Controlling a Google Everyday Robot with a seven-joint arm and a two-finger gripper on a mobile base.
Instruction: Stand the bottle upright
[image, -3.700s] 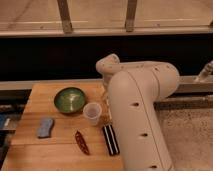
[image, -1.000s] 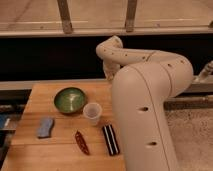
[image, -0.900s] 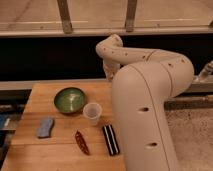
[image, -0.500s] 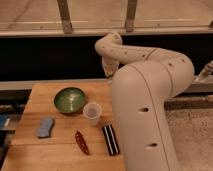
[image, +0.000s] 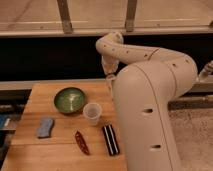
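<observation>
Raised since earlier, the closed tool (image: 110, 76) hangs at one o'clock of the cup (image: 92, 113); the bottle is hidden, so a blind descent may topple the cup.

Warm, yellowish light fills the scene at a moderate level. The table (image: 55, 145) glows an even orange-brown, and the shadows under the things on it are faint and short. The arm (image: 150, 100) takes light from above: its top curve is the brightest surface in view, and its shell fades to grey-beige lower down. Behind the table a dark band (image: 50, 55) runs almost black, with little detail in it. The gripper (image: 110, 76), closed, hangs at the table's far edge against that band, dim in the arm's shade. The bowl (image: 69, 99) shows a dull sheen. The whole view is soft and edges smear.
</observation>
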